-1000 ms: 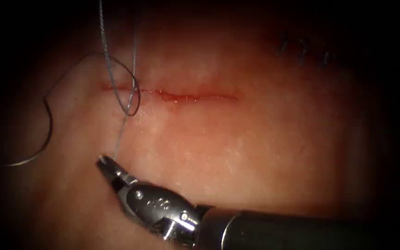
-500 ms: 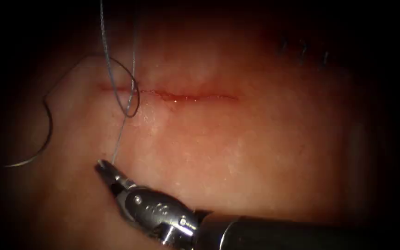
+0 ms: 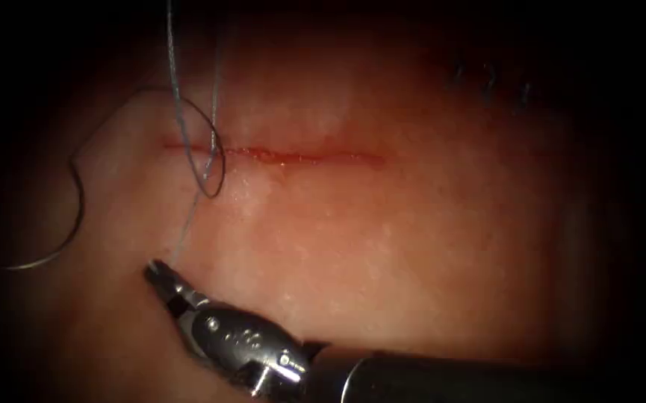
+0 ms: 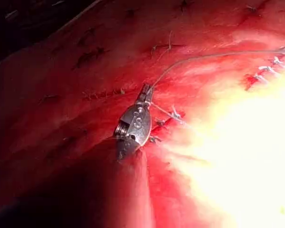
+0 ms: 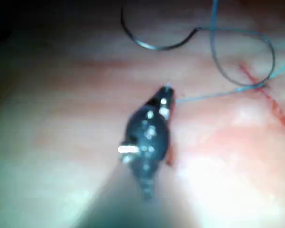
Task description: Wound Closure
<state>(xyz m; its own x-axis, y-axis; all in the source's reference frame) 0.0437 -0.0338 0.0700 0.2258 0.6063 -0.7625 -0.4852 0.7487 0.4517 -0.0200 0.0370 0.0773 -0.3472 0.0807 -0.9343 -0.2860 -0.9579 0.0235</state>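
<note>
Endoscope view: the right gripper (image 3: 157,272) comes in from the lower right, below the cut (image 3: 278,154), its jaws pressed together on the thread (image 3: 188,220). Against a second ago its tip sits a little lower and further left, and the strand between the jaws and the cut's left end has grown longer, so it is drawing thread out toward the near side. From the pinch the thread climbs to the cut's left end, where it forms a loop (image 3: 214,149) across the cut; two strands go on upward out of the picture. The loop keeps about the same shape as before. The needle (image 3: 65,224) lies free on the tissue (image 3: 412,246), well to the left of the cut, held by neither tool and not in the tissue; it has not shifted.

Left wrist view: the left gripper (image 4: 146,90) is over the tissue (image 4: 61,95) beside a stitched seam, with a strand of thread (image 4: 204,57) running away from its tip; the jaws look pressed together on that strand.

Right wrist view: the right gripper (image 5: 166,91) pinches the thread (image 5: 209,95), which runs taut to the cut (image 5: 266,95) and curls there into the loop (image 5: 242,57). The needle (image 5: 152,43) lies beyond, loose on the tissue (image 5: 61,123)
</note>
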